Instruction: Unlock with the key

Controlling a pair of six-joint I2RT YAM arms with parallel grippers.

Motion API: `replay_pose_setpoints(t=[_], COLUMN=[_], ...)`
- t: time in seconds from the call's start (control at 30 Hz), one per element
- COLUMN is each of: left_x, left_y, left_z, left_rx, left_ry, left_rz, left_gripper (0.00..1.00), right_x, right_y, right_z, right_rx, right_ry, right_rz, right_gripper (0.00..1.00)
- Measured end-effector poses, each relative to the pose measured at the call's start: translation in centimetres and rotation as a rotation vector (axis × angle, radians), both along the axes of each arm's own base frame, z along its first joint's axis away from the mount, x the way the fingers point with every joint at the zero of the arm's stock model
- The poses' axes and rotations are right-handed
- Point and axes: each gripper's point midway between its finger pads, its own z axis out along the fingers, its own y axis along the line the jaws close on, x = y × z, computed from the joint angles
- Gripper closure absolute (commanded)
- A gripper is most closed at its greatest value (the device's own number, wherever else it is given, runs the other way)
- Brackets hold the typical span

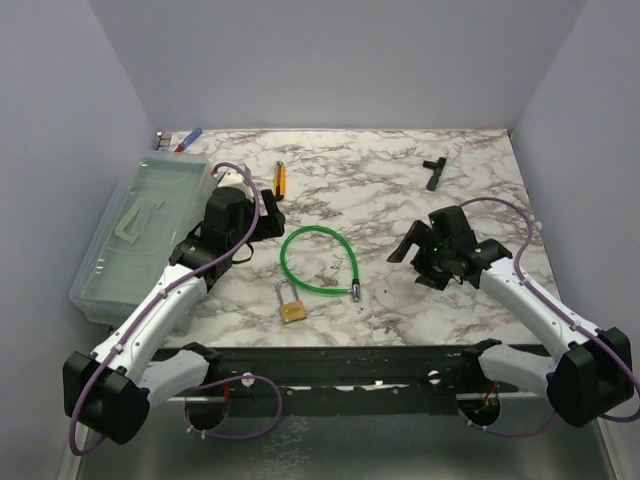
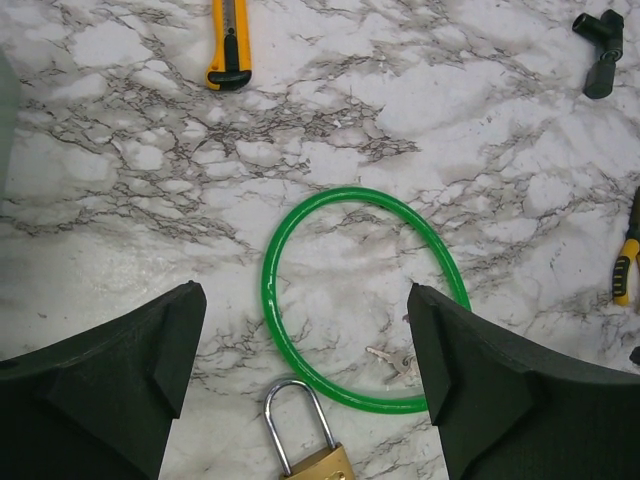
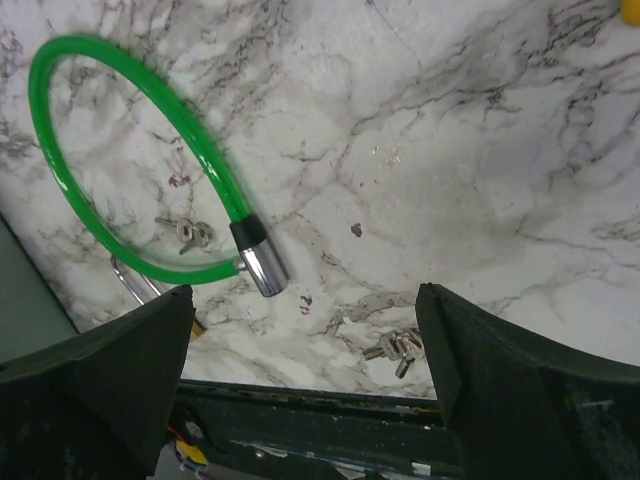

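1. Padlock (image 2: 310,455) sits closest, centred between the left gripper's (image 2: 303,300) wide-open, empty jaws.
2. Just past it, the key (image 2: 392,362) lies beside one finger, inside the green cable loop (image 2: 272,300).
3. The right gripper (image 3: 305,295) is gaping and empty too. Only its camera catches a second key bunch (image 3: 398,346) near one fingertip.
4. Farthest out in the left wrist view is a yellow utility knife (image 2: 228,45), well beyond the loop.

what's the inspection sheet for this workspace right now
surface: marbled table, no spill seen
job's things: key lies inside green cable loop; second key set near front edge; brass padlock beside loop
clutter: yellow utility knife, black T-shaped tool, clear plastic bin
grippers: left claw and right claw open, empty
cables: purple cables in loose loops, no snag seen
surroundings: plain pale walls
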Motion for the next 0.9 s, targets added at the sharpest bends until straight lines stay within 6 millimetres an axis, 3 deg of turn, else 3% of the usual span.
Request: replay_pose_setpoints(t=[0.3,0.57,0.8,0.9], left_x=[0.0,-0.1,-0.4,-0.4], left_y=[0.0,0.1,-0.3,-0.2], left_z=[-0.2,0.1,0.5,0.5], left_rx=[0.006,0.003,0.002,0.004], left_ry=[0.002,-0.006,-0.019,-0.02], left_rz=[-0.002,-0.001,-0.016,-0.016], left_gripper=[0.14,0.15,0.15,0.16], right_x=[-3.2,-7.6,-9.0,-9.1], right_y=[2.4,5.0,5.1,4.7], right_z=[-0.3,-3.1,-4.6,-5.1], right_rx=[-0.115,-0.205,-0.244,-0.247], right_ry=[0.064,0.174,0.228,0.233], right_rz=[-0.015,-0.059,-0.147,-0.184], right_gripper=[0.07,0.19,0.43,0.48])
